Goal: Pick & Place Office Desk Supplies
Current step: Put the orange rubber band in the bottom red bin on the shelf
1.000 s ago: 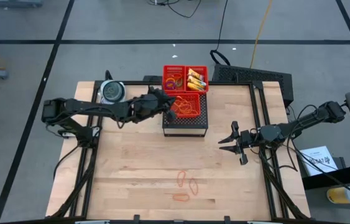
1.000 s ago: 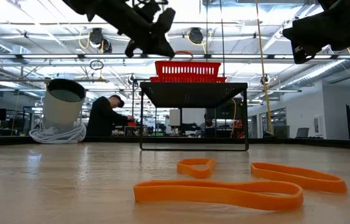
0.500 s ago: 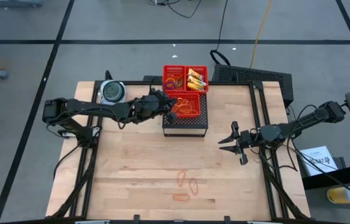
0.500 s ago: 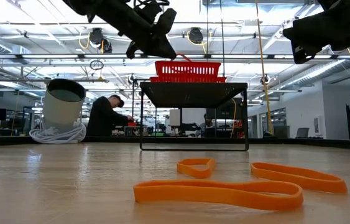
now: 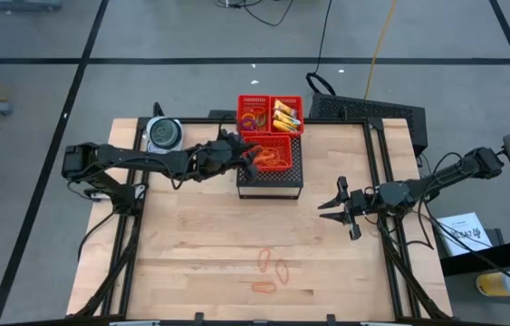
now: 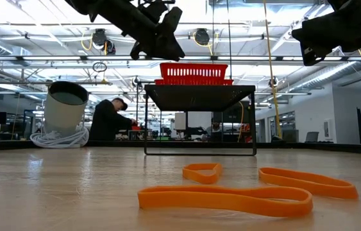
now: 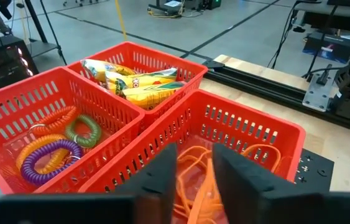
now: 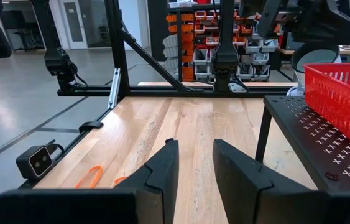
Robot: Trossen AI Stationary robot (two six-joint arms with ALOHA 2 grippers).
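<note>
On the table point(image 5: 191, 254), left end effector point(image 5: 247, 158) apparently parted above rubber bands point(image 5: 273, 158).

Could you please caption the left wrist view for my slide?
Left gripper open above red basket of orange rubber bands.

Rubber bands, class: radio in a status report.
Left end effector open over basket of rubber bands. Right end effector idle, empty. Three bands on table. Nothing blocking.

Overhead and table-level views share red baskets point(image 5: 271, 136), wrist cameras close
</note>
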